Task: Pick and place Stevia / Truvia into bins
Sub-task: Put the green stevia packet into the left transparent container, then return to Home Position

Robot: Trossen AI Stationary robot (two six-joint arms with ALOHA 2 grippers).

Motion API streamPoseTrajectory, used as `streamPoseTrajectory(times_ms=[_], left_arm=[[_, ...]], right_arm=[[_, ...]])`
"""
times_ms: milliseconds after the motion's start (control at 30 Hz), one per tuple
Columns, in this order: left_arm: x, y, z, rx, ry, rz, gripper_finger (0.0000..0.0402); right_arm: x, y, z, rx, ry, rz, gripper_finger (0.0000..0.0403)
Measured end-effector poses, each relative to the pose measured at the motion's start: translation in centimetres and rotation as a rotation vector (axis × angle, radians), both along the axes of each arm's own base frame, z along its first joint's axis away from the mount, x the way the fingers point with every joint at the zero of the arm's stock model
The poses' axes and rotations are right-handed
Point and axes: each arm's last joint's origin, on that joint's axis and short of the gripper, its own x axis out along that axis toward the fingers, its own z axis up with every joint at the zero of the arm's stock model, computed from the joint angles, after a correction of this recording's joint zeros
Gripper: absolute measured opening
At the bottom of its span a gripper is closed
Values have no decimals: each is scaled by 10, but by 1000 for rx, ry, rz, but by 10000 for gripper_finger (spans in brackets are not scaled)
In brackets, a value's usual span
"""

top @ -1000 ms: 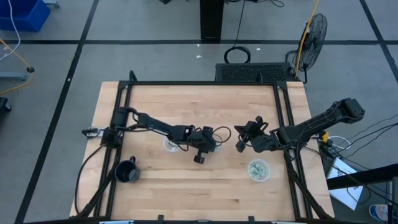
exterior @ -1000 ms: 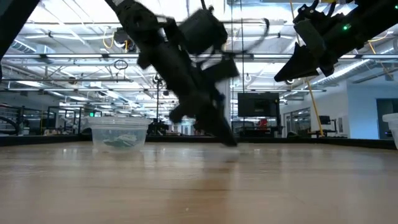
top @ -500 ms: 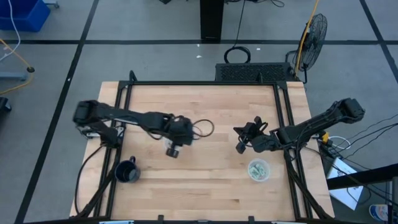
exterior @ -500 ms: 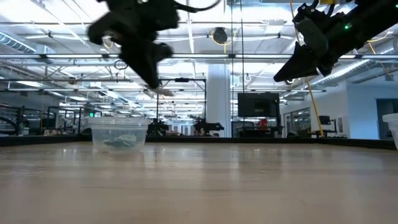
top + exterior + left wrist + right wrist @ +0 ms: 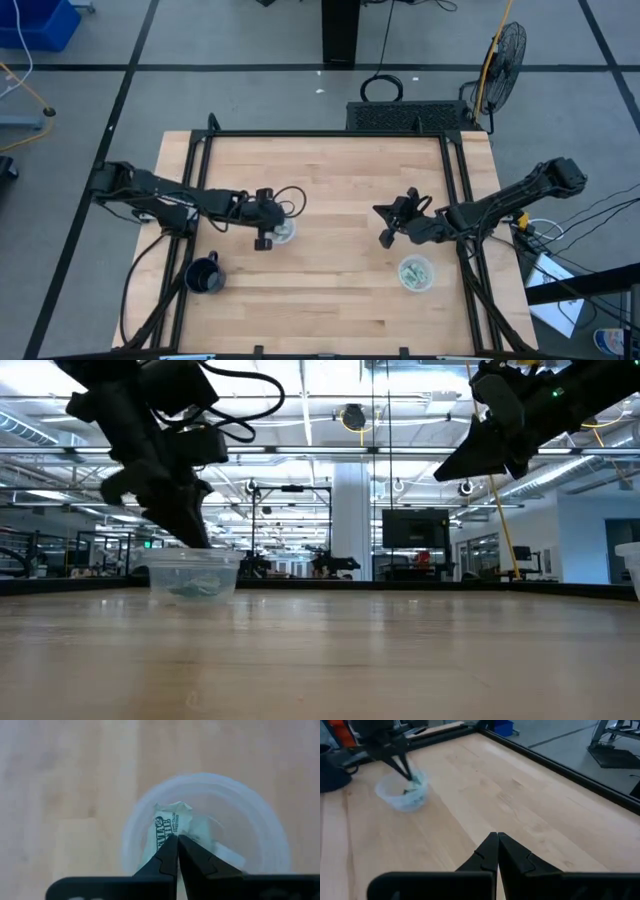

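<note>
A pale wooden tabletop framed by black rails stands on a grey floor, with a fan beyond its far right corner. From above, the left gripper hangs over a clear cup left of centre, a black mug sits near the front left, and the right gripper hovers right of centre, above and apart from a second clear cup holding green and white sachets. At table height, the left gripper points down at the rim of the near cup, while the right gripper hangs high over bare wood. The left wrist camera looks straight down into the cup, where the fingers are just starting to open over a green and white sachet above other sachets lying inside. The right wrist camera shows its own fingers pressed together on nothing, over bare tabletop, with the left arm's cup far across the wood.
</note>
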Motion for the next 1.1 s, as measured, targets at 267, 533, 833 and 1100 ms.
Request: streamPoseTrajectory(times_ms=[267,533,833,1100], left_arm=[[-1,2,-1,47,-7,46,49],[-1,-7,0,129,1,-16,124],[5,-15,35,169,-9,-32,145],[-44,-11,112,102,75,107,145]], right_arm=[[2,1,4,0,-36,9,0],[2,1,4,1,-38,8,0],[3,1,8,31,-86,8,0],[-18,2,44,36,-179,336,0]])
